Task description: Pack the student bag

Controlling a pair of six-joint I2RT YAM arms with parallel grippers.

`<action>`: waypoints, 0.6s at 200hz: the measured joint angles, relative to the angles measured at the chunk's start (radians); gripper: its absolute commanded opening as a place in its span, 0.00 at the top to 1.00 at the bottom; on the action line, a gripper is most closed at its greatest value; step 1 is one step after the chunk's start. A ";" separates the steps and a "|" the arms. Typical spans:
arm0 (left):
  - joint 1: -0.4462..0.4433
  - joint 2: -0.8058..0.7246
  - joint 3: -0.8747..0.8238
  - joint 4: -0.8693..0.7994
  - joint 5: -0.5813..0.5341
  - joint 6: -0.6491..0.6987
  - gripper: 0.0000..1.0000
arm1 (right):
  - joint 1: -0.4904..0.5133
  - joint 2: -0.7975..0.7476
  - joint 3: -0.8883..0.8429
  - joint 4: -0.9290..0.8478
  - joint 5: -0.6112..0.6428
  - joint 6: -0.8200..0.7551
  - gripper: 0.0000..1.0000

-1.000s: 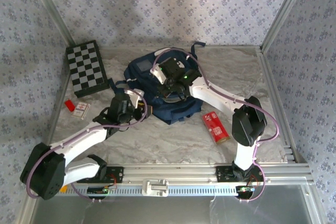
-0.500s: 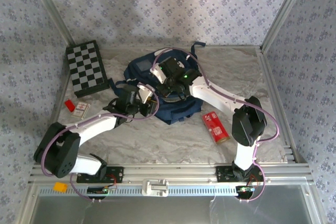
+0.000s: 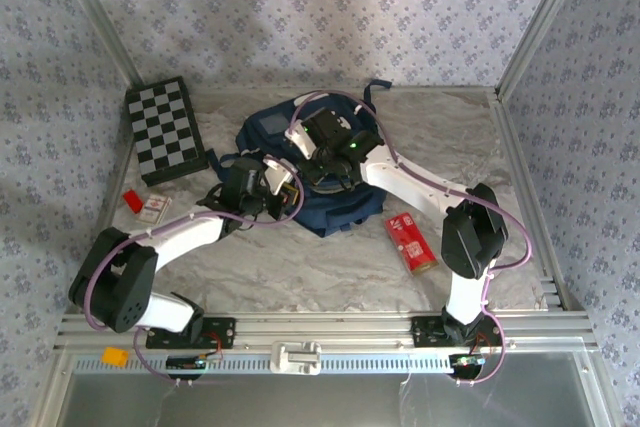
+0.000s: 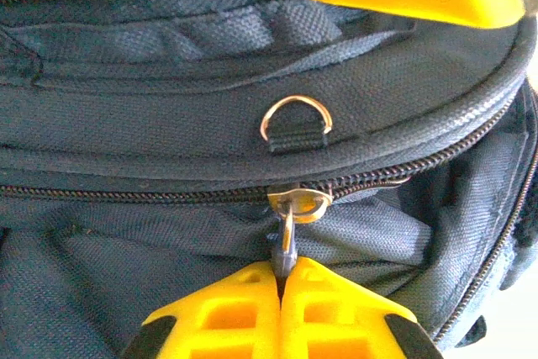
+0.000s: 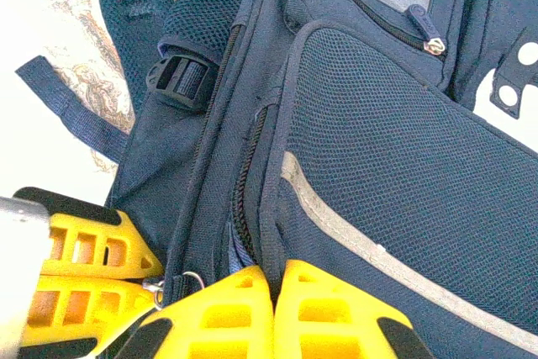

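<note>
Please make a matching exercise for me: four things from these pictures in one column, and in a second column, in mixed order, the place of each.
1. chessboard
2. red packet
3. zipper pull
4. metal ring

A. pinched between the left fingers
B. on a loop of the backpack
C. far left corner of the table
D. on the table, right of the backpack

Pairs: 1-C, 2-D, 3-A, 4-B
</note>
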 measured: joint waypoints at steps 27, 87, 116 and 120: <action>0.014 0.000 0.000 0.000 0.011 -0.006 1.00 | 0.003 0.001 0.000 0.003 0.000 0.000 1.00; 0.095 0.000 0.000 0.005 0.053 -0.050 1.00 | 0.014 0.001 0.000 0.045 0.001 -0.001 1.00; 0.129 0.011 0.000 0.005 0.088 -0.056 1.00 | 0.021 0.001 -0.001 0.056 0.004 -0.011 1.00; 0.137 0.013 0.000 0.005 0.097 -0.056 1.00 | 0.023 0.001 -0.001 0.059 0.003 -0.014 1.00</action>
